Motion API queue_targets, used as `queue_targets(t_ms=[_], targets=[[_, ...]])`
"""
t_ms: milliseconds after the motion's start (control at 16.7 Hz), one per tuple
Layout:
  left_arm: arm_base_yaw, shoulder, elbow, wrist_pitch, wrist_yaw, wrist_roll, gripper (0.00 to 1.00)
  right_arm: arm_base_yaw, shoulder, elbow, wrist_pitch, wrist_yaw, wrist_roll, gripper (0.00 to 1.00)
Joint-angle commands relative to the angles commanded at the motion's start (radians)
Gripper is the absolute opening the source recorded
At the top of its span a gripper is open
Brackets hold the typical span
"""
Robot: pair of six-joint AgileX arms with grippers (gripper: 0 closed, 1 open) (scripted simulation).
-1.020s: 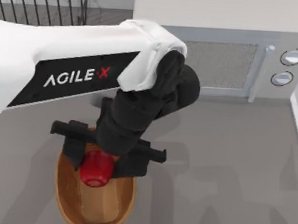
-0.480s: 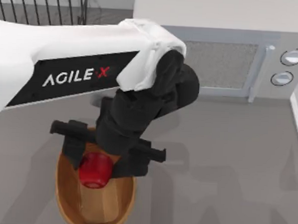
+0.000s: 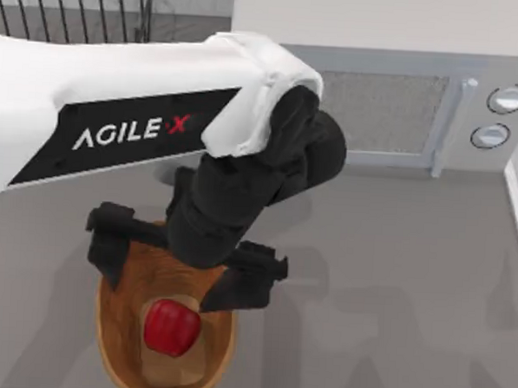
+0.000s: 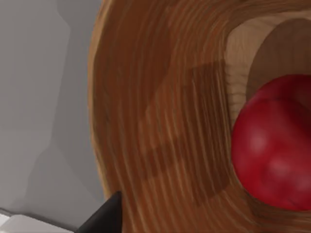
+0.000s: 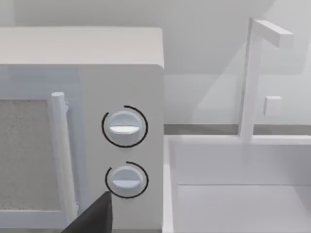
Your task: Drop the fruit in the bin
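spread wide and holding nothing, the jaws of the left gripper [image 3: 181, 264] hang over the far end of the bin [image 3: 112, 343], one finger on each side of its rim. below and just forward of the jaws the fruit [image 3: 172, 327] lies on the bin's pale flat bottom, clear of both fingers; the left wrist view shows the fruit [image 4: 274, 145] close beside the ribbed wall of the bin [image 4: 160, 131], resting on the floor.

judging by its look, the fruit is a small, firm, glossy apple: light for these fingers, stiff enough to take a squeeze, but round and slick, so it would roll or squirt out of an off-centre pinch. if it ever needed lifting again, the hold should be across its widest part, fingers square on opposite sides. the drop itself looks done.

further out from the jaws, a microwave [image 3: 385, 105] stands at the back of the table and a black wire rack [image 3: 73, 6] sits behind the arm. the right gripper [image 5: 95, 218] is parked facing the microwave's dials [image 5: 125, 126]; i cannot tell how its fingers stand.
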State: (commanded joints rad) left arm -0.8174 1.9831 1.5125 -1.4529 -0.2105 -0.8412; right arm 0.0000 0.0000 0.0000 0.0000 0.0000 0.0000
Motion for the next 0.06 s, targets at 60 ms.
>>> queue_targets(t_ms=[60], targets=[[0.0, 0.0, 0.0, 0.0, 0.0, 0.0, 1.0, 0.0, 0.0, 0.0, 0.0, 0.0, 0.0, 1.0]])
